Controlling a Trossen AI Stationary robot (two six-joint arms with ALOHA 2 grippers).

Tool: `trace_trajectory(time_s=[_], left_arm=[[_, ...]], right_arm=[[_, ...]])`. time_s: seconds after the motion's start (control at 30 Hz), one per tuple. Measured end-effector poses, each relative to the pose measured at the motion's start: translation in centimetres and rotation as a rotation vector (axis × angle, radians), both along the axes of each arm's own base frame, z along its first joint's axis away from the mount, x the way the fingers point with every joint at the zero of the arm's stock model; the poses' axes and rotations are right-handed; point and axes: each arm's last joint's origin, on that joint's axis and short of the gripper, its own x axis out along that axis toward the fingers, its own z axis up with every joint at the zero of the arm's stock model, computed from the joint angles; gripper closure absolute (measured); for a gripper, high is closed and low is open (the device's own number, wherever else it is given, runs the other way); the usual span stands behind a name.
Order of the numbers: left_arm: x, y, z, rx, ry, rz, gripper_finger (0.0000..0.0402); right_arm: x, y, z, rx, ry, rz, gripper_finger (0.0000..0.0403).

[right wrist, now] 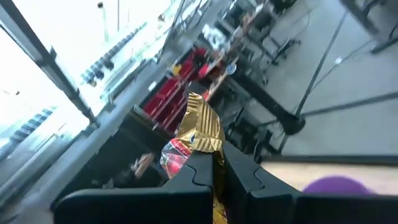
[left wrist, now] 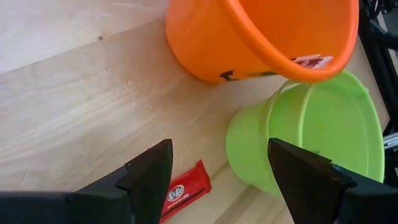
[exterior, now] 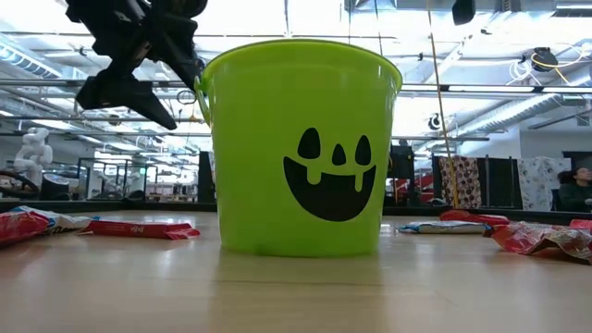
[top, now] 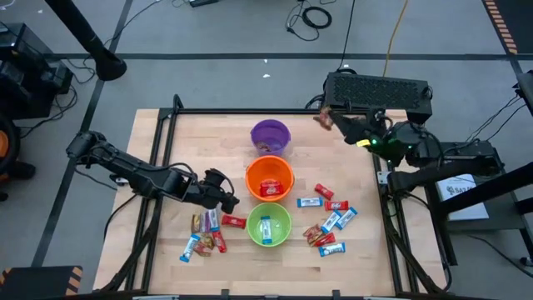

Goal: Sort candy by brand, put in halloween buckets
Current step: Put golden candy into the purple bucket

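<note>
The work surface is a light wooden butcher-block table (top: pixel 208 133) bordered by a black metal frame (top: pixel 250 111), standing on a grey floor (top: pixel 216 33) marked with dark seams. Black cables (top: pixel 310 17) lie coiled on the floor beyond the table's far edge. Across the table, the room shows an open ceiling with pipework (exterior: pixel 481 111), bright overhead lighting, and patterned fabric panels (exterior: pixel 462 180).

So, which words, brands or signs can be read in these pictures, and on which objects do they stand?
"KitKat": white logo on the red rectangular wrapped bar lying beside the light green plastic bucket, left wrist view.
No letters, only a black jack-o'-lantern face: on the light green bucket's wall, low view.
Not readable: the print on the gold-and-red wrapper in the right pincer, and the other small wrapped candies on the wooden table.
</note>
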Motion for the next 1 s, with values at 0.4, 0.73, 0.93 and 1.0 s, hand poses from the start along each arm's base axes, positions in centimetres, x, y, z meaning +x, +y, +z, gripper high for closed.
trace_trajectory(time_s=[0.4, 0.73, 0.93, 1.0], left_arm=[[0.1, 0.3, 0.0, -0.016, -0.005, 0.033, 0.0132], [0.1, 0.3, 0.0, -0.017, -0.005, 0.032, 0.0132], [0.2, 0.3, 0.1, -0.022, -0.015, 0.031, 0.0132], [0.2, 0.3, 0.1, -0.022, -0.016, 0.026, 0.0132]], right_arm=[[0.1, -1.1, -1.3, 0.420, -0.239, -0.143, 0.0401], [0.4, -1.4, -1.7, 0.493, -0.278, -0.167, 0.0401], [0.4, -1.2, 0.5, -0.051, -0.032, -0.092, 0.0402], [0.5, -1.0, 1.0, -0.268, 0.066, -0.040, 0.0402]])
